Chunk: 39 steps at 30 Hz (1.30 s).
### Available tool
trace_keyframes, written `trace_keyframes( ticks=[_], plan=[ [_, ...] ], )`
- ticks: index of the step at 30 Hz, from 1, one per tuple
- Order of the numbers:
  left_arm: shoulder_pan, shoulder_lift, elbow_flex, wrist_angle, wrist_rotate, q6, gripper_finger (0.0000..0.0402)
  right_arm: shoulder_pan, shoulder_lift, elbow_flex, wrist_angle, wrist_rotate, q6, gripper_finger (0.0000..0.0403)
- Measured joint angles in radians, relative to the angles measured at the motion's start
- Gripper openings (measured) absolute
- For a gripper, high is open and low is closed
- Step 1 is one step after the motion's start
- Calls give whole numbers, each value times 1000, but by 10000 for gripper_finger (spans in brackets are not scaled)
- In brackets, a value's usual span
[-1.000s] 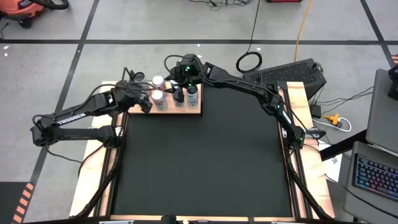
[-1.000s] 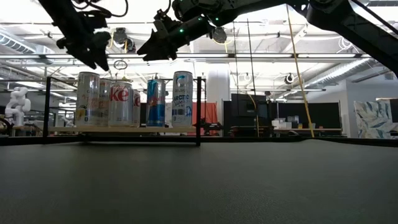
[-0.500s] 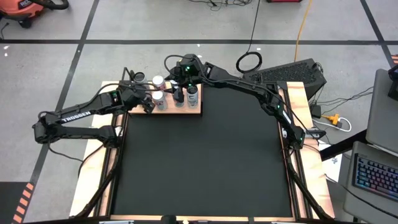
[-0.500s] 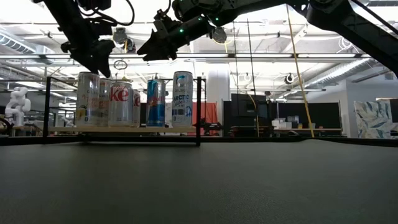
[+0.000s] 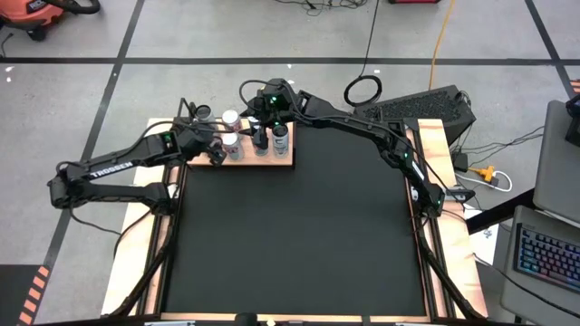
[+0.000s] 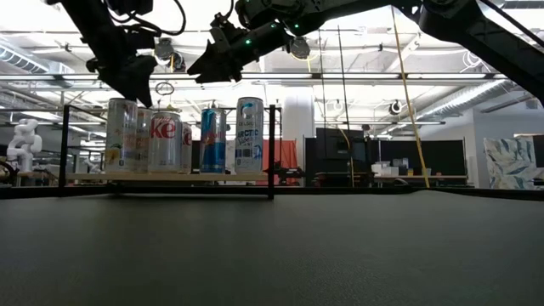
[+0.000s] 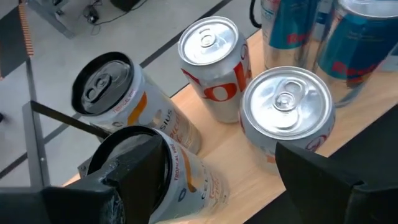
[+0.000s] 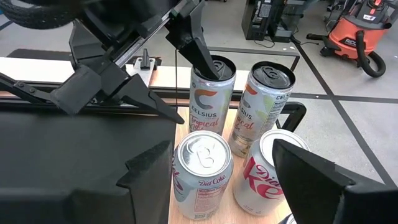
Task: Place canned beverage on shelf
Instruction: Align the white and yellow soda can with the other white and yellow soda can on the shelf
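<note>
The left gripper hangs with its fingers spread over the near-left end of the shelf, holding nothing. Directly below it stands a Celsius can; in the right wrist view one finger points down at that can's rim, though I cannot tell whether it touches. Just beyond this can stands a second Celsius can, close beside it. Off to the gripper's side sit two Diet Coke cans, one at the shelf's near edge and the other behind it.

The right gripper hovers above the middle of the same shelf, fingers also apart and empty. Beneath and ahead of it are the two Diet Coke cans, with the Celsius pair farther on. In the low view, a blue can and a tall silver can stand under it towards the shelf's right end, next to a black upright.

All the cans stand upright on the shelf, which rests at the far left corner of the surface, against the black mat.
</note>
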<state>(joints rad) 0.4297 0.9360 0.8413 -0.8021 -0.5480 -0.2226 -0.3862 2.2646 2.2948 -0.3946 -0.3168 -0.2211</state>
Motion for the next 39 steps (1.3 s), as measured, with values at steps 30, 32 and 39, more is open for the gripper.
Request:
trace_keyframes(
  ticks=[30,32,39],
  plan=[
    [0,-171,-2,-103,47,-27,308,0,0,0,-3,0,11,258],
    [0,-188,-2,-103,47,-27,308,0,0,0,-3,0,11,258],
    [0,-234,-2,-191,5,-82,308,0,0,0,-3,0,11,258]
  ],
)
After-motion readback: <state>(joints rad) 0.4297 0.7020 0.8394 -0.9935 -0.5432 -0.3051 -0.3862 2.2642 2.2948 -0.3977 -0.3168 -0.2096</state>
